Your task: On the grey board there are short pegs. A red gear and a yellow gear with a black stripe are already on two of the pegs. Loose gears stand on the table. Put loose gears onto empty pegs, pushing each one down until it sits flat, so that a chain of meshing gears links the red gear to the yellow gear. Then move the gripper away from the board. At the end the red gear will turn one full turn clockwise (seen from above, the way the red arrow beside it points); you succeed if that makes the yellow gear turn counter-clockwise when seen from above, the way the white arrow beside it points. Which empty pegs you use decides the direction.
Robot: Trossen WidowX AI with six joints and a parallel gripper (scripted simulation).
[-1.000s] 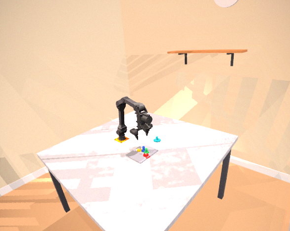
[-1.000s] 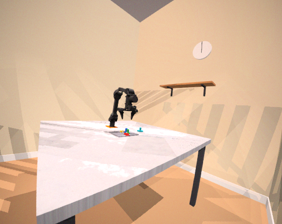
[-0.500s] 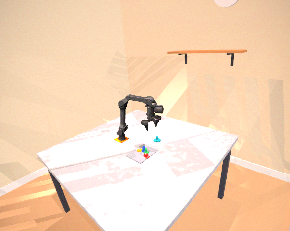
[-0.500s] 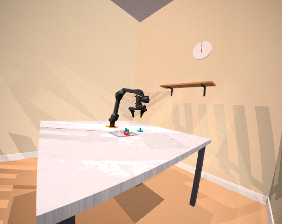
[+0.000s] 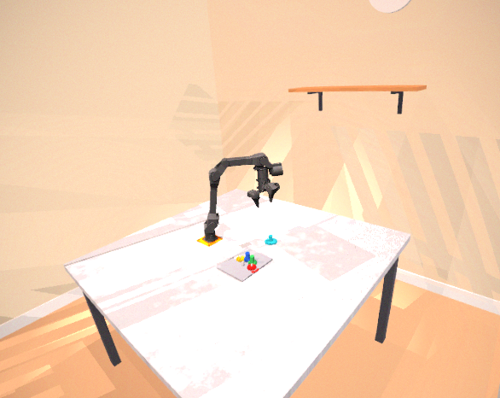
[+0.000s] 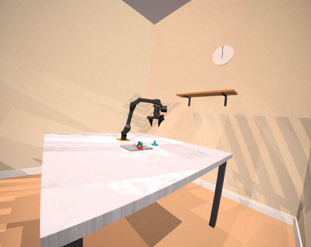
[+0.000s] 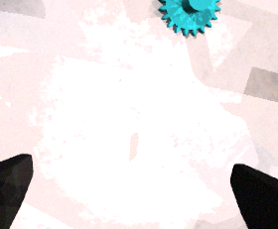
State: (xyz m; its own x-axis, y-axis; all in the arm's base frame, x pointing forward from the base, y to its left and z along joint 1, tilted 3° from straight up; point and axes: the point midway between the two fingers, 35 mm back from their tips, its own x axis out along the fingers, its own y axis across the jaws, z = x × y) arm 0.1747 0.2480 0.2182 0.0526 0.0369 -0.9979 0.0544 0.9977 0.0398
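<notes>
The grey board (image 5: 229, 266) (image 6: 127, 147) lies on the table. On it the red gear (image 5: 251, 267) (image 6: 139, 148), a green gear (image 5: 252, 260) (image 6: 141, 144), a blue gear (image 5: 247, 256) (image 6: 138, 143) and the yellow gear (image 5: 240, 259) (image 6: 134, 144) stand close together in a row. They are too small here to tell tooth contact or exact seating. A cyan gear (image 5: 270, 242) (image 6: 154, 144) (image 7: 177, 18) stands loose on the table beyond the board, partly cut off in the wrist view. My gripper (image 5: 264, 204) (image 6: 155, 126) (image 7: 134, 170) is open and empty, high above the table, away from the board.
The arm's orange base plate (image 5: 202, 241) (image 6: 119, 139) is on the table, left of the board in the top and exterior views. A wooden shelf (image 5: 357, 88) (image 6: 207, 93) is on the wall. The board is outside the wrist view except perhaps a dark edge at far right.
</notes>
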